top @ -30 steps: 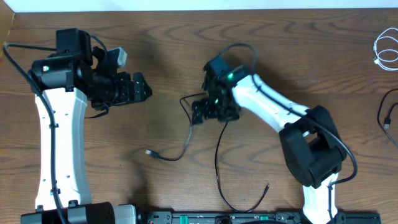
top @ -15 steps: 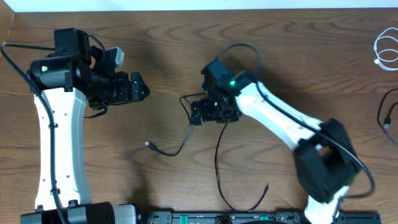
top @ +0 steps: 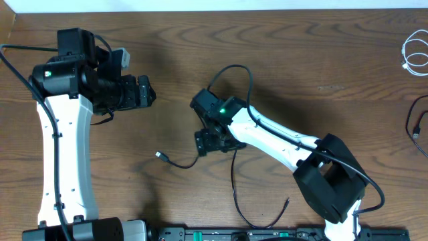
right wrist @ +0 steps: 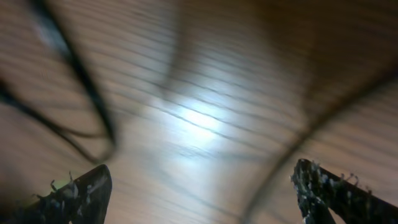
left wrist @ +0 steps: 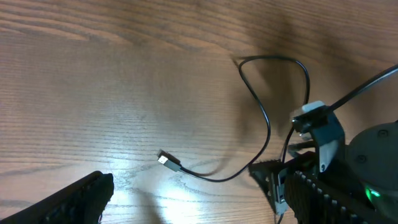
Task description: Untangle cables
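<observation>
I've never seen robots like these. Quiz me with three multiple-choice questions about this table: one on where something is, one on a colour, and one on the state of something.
1. Where does the white cable lie on the table?
A. Near the upper right corner of the overhead view
B. In the middle
C. Near the left edge

2. What colour is the cable under the right gripper?
A. White
B. Red
C. Black

3. How do the right gripper's fingers stand?
A. Pressed together
B. Spread wide apart
C. Clamped on the white cable

Answers:
1 A: the white coil sits at the top right of the overhead view.
2 C: a thin black cable runs out from beneath the gripper.
3 B: the right wrist view shows a wide gap between the two fingers.
</observation>
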`<state>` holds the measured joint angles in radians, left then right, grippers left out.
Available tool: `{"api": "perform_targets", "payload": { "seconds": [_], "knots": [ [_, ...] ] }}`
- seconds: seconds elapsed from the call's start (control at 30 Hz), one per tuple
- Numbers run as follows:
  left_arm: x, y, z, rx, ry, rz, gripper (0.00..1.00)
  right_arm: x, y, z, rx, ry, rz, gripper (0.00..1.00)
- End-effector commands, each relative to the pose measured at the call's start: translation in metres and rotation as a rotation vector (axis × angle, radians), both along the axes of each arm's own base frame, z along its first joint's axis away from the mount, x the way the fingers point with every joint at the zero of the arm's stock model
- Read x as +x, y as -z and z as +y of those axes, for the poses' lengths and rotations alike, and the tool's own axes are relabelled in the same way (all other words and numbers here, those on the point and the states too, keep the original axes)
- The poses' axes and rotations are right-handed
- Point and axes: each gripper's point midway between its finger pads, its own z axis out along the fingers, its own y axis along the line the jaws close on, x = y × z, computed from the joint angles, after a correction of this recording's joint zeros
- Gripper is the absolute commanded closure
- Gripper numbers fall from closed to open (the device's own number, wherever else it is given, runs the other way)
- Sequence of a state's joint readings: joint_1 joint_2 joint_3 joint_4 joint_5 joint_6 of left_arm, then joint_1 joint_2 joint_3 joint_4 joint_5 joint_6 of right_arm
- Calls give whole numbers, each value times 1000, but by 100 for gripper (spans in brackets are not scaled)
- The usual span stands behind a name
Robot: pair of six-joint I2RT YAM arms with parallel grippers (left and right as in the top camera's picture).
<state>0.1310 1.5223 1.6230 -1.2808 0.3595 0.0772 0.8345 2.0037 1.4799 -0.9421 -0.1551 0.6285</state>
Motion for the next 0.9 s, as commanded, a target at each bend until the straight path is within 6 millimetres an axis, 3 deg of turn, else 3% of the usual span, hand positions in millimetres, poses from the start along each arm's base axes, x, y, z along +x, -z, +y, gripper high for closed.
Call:
{"api": "perform_targets", "payload": {
  "seconds": [0.0,0.3,0.67,0.77,0.87],
  "knots": [
    [1,-4,3,12,-15,-15,7,7,3,-26,-126,46,-39,10],
    [1,-4,3,12,-15,-15,8,-12,17,-37,-167,82,40,7],
    [-1,-2,3,11,-15,-4,8,-32,32,-3,46,68,160,6],
    [-1,-2,3,10,-15,-4,7,-33,38,2,84,85,164,6],
    [-1,-3,0,-5,-10,-6,7,-28,42,23,206,64,140,5]
  ]
}}
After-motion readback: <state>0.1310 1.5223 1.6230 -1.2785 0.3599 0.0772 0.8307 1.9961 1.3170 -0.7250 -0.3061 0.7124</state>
